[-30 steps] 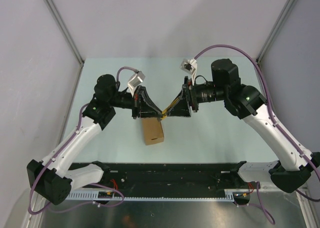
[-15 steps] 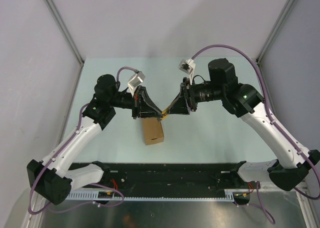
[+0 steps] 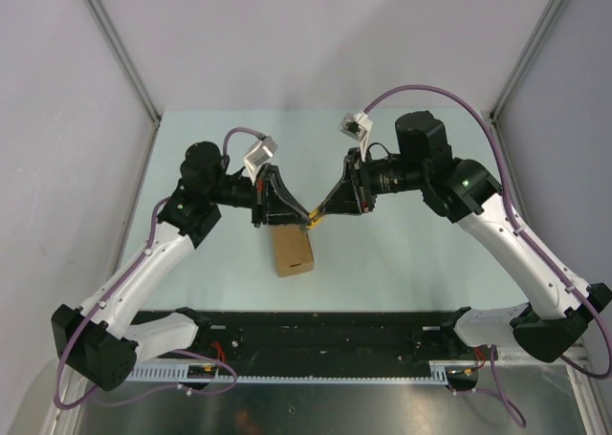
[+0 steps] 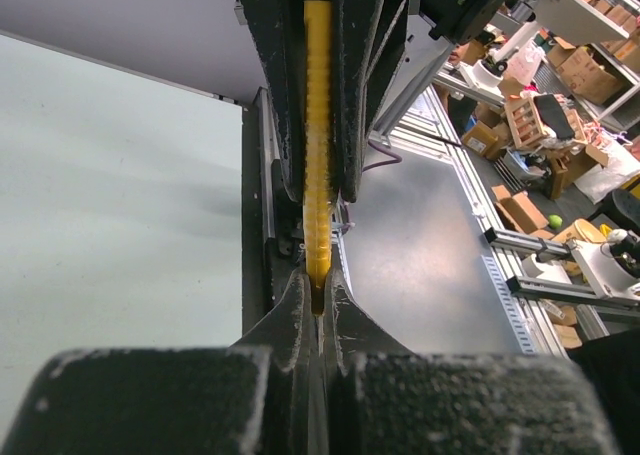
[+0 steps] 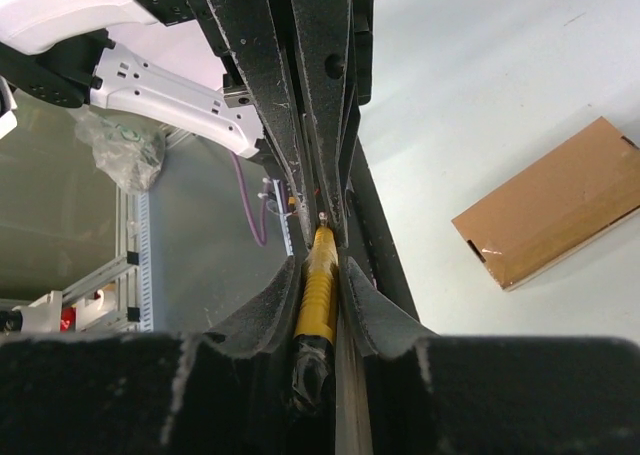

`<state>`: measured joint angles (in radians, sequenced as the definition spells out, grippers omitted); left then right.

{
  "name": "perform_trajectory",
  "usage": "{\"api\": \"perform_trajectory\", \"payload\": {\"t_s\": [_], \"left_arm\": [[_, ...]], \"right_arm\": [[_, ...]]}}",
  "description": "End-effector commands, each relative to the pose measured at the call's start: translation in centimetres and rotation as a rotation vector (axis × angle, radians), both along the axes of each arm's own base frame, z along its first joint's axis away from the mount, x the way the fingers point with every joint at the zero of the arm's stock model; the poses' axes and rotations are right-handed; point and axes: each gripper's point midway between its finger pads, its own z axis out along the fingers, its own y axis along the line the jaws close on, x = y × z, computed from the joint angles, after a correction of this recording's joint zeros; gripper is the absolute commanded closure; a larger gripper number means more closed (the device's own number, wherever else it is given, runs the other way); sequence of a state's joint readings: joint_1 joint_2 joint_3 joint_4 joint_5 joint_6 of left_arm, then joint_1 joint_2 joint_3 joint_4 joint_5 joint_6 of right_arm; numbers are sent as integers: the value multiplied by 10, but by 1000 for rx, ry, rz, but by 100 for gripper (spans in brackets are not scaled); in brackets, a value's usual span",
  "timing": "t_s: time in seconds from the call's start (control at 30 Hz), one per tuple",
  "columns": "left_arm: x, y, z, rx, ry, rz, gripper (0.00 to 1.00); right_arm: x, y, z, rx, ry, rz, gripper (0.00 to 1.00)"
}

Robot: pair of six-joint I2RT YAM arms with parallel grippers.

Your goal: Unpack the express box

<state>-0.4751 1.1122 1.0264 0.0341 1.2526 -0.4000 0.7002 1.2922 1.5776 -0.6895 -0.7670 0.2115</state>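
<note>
No writing is showing clearly enough to read in any view. The box [image 5: 548, 213] is bearing a small white mark [image 5: 489, 251], too small to make out. Cartons [image 4: 585, 65] beyond the bench, in the left wrist view, are showing only blurred print.

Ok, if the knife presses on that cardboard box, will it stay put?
Probably not: the express box lies unheld on the smooth table, so it may slide. It lies flat and low, so tipping seems unlikely.
</note>
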Motion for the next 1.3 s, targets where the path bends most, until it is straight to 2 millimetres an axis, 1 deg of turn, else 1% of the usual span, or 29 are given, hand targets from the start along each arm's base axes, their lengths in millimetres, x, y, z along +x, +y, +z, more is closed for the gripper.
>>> {"api": "perform_trajectory", "payload": {"t_s": [0.0, 0.03, 0.1, 0.13, 0.2, 0.23, 0.27, 0.3, 0.33, 0.37, 0.4, 0.43, 0.47, 0.5, 0.53, 0.57, 0.6, 0.63, 0.67, 0.73, 0.77, 0.8, 0.83, 0.9, 0.93, 0.97, 1.03, 1.17, 1.27], "left_arm": [[2, 0, 6, -19, -58, 11, 98], [4, 0, 5, -17, -56, 17, 75], [7, 0, 5, -16, -56, 34, 56], [12, 2, 6, -17, -62, 64, 35], [22, 4, 5, -14, -55, 124, 20], [38, 8, 6, -12, -52, 211, 11], [44, 12, 5, -11, -46, 261, 9], [57, 20, 4, -9, -17, 334, 7], [78, 27, -4, 2, 15, 457, 5], [86, 35, -7, 3, 62, 527, 4], [103, 48, -17, 20, 115, 633, 4], [114, 57, -31, 37, 161, 708, 4], [129, 68, -49, 79, 220, 823, 3], [133, 76, -68, 139, 281, 881, 3], [136, 82, -84, 175, 317, 930, 3], [144, 91, -96, 202, 358, 1013, 3], [143, 95, -106, 221, 395, 1041, 3], [142, 100, -124, 244, 434, 1075, 3], [145, 105, -132, 246, 477, 1128, 3], [141, 110, -152, 272, 520, 1160, 3], [141, 112, -159, 285, 538, 1176, 3], [142, 115, -164, 292, 542, 1198, 3], [140, 118, -177, 320, 560, 1210, 3], [140, 123, -193, 358, 587, 1239, 3], [139, 122, -207, 393, 612, 1231, 3], [137, 120, -214, 408, 633, 1221, 3], [133, 111, -232, 447, 692, 1168, 3], [133, 87, -238, 420, 735, 1041, 2], [139, 90, -247, 441, 740, 1081, 2]], "right_arm": [[-6, 4, 14, 36, -15, 26, 100], [-4, 3, 14, 35, -20, 10, 100], [0, 1, 14, 31, -35, -18, 100], [5, 0, 13, 24, -45, -46, 100], [12, -6, 13, 17, -64, -100, 100], [24, -10, 11, 1, -82, -169, 100], [29, -14, 11, -9, -98, -207, 100], [34, -20, 11, -21, -118, -256, 100], [50, -28, 2, -58, -138, -359, 100], [55, -32, 0, -70, -157, -397, 100], [60, -34, -1, -73, -188, -435, 100], [68, -42, -11, -99, -210, -523, 100], [71, -43, -16, -100, -220, -559, 100], [75, -42, -13, -78, -237, -594, 100], [86, -51, -29, -116, -252, -685, 100], [83, -47, -34, -124, -264, -699, 100], [87, -48, -34, -113, -279, -740, 100], [94, -54, -41, -127, -274, -821, 100], [94, -53, -54, -148, -266, -836, 100], [99, -51, -60, -137, -277, -878, 100], [100, -48, -68, -133, -284, -884, 100], [102, -50, -70, -131, -289, -901, 100], [105, -52, -71, -130, -295, -921, 100], [109, -52, -76, -114, -300, -942, 100], [109, -51, -78, -108, -302, -946, 100], [112, -49, -77, -93, -316, -945, 100], [113, -45, -86, -103, -314, -932, 100], [117, -36, -98, -119, -301, -899, 100], [116, -28, -104, -97, -235, -864, 100]]}}
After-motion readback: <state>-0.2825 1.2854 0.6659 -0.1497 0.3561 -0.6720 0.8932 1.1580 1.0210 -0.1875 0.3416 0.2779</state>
